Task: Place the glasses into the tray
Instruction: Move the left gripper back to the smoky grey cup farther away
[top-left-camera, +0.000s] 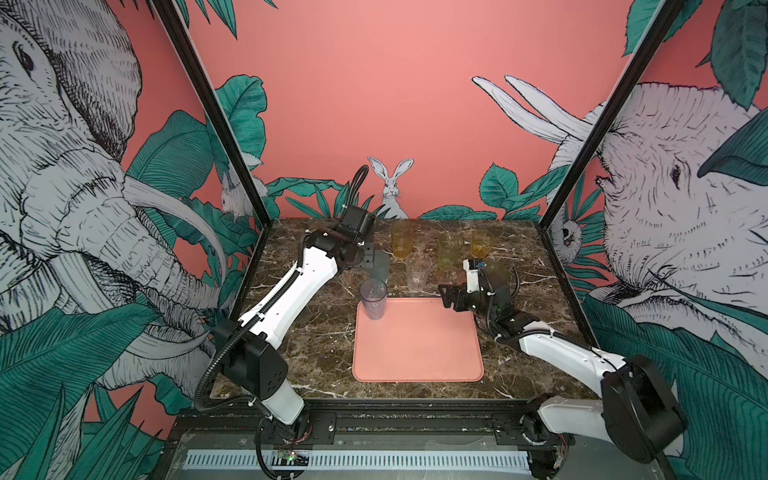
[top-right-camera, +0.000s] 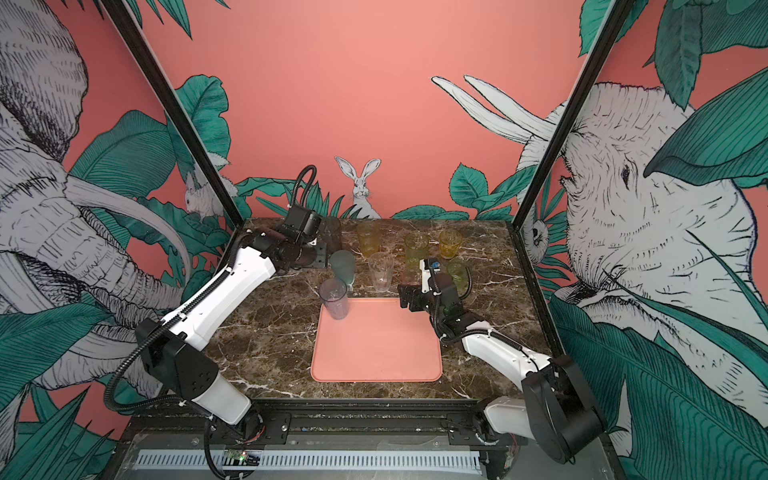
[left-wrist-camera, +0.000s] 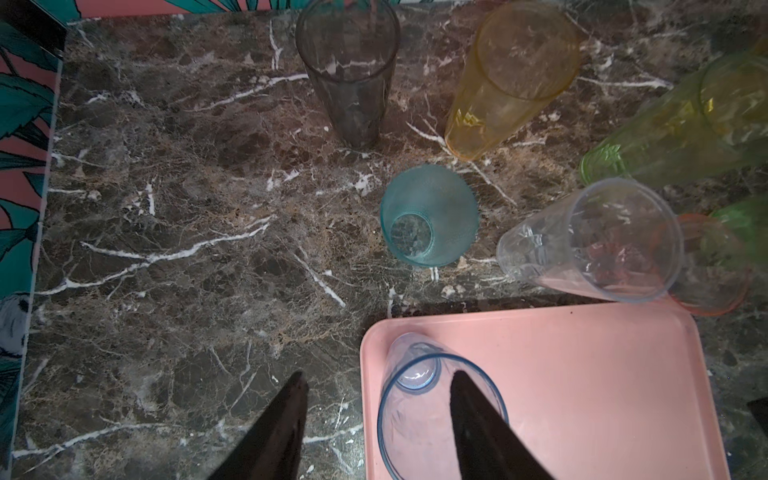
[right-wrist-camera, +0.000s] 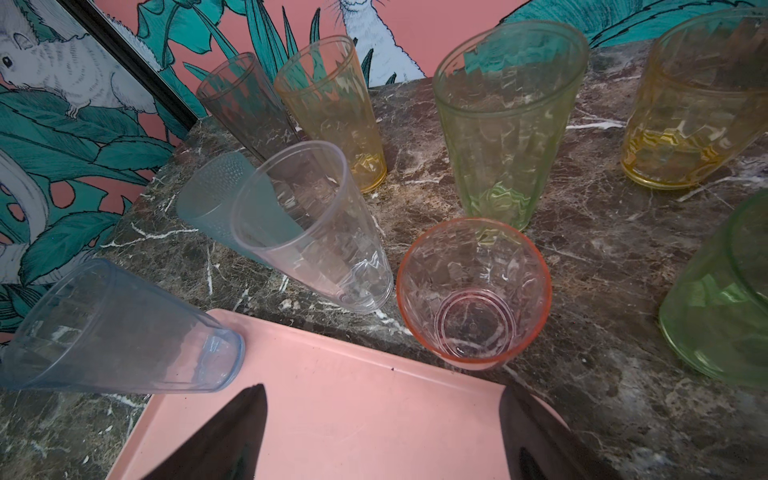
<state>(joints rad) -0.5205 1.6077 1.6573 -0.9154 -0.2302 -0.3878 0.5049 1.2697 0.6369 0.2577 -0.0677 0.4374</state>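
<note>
The salmon-pink tray (top-left-camera: 417, 365) lies at the middle front of the table. A bluish glass (top-left-camera: 374, 297) stands upright in its far left corner. My left gripper (left-wrist-camera: 378, 375) hangs open above that glass, one finger over its mouth, the other outside over the marble, neither touching it. My right gripper (top-left-camera: 446, 297) is open and empty over the tray's far right corner. Just past that edge stands a pink glass (right-wrist-camera: 473, 291). A clear glass (top-left-camera: 417, 270) and a teal one (left-wrist-camera: 430, 216) stand behind the tray.
Further back stand a smoky grey glass (left-wrist-camera: 349, 70), a tall amber glass (top-left-camera: 402, 241), a tall green glass (right-wrist-camera: 503, 124), a short amber glass (top-left-camera: 482, 243) and a short green glass (top-right-camera: 457, 270). Black frame posts mark the table's far corners.
</note>
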